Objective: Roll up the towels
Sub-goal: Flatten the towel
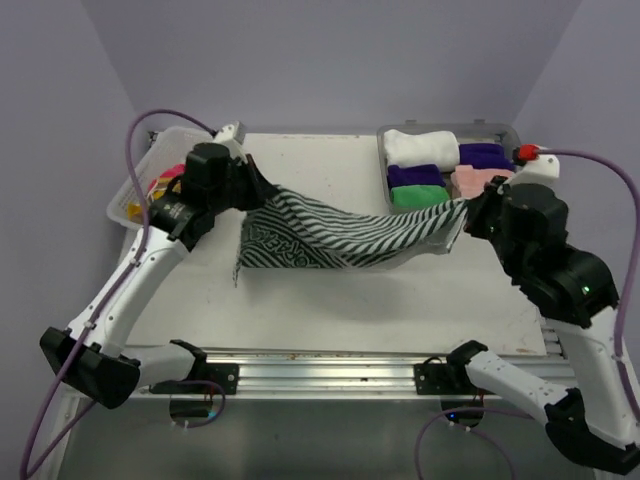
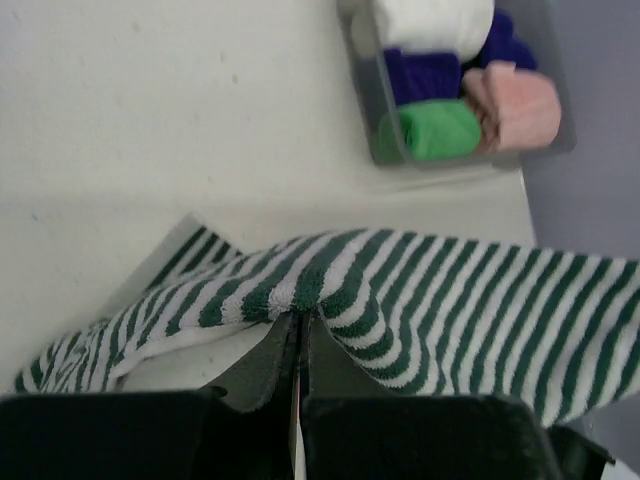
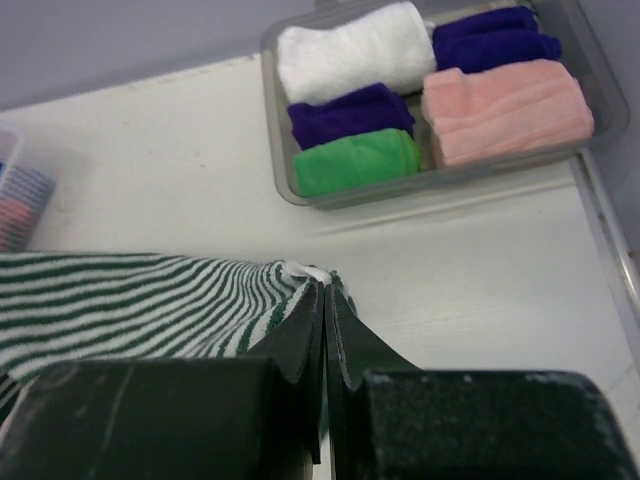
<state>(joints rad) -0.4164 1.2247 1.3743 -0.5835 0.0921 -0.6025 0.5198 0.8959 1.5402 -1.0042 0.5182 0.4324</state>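
Top external view: a striped towel (image 1: 340, 235), dark and white, hangs stretched across the middle of the table (image 1: 330, 300) between the two arms. The left claw (image 1: 262, 192) is closed on the towel's upper left corner, and the right claw (image 1: 470, 208) is closed on its upper right corner. The top edge sags between them. The cloth drops lower on the left side, where its bottom edge looks to reach the table; whether it truly touches I cannot tell.

Left wrist view: the left claw (image 2: 298, 318) has its jaws pressed together, with the towel's edge (image 2: 420, 300) pinched at the fingertips and the cloth spreading away to both sides in front of them.

Right wrist view: the right claw (image 3: 326, 285) is likewise pinched tight on a corner of the towel (image 3: 130, 300), which runs off to the left of the fingertips.

At the far right corner of the table sits a grey tray (image 1: 382, 160) holding rolled towels: a white roll (image 1: 420, 147), a purple roll (image 1: 413, 176), a second purple roll (image 1: 483, 154), a green roll (image 1: 420, 196) and a pink roll (image 1: 478, 180). The right claw hovers just in front of this tray. A basket (image 1: 135, 190) stands at the far left edge, beside the left arm
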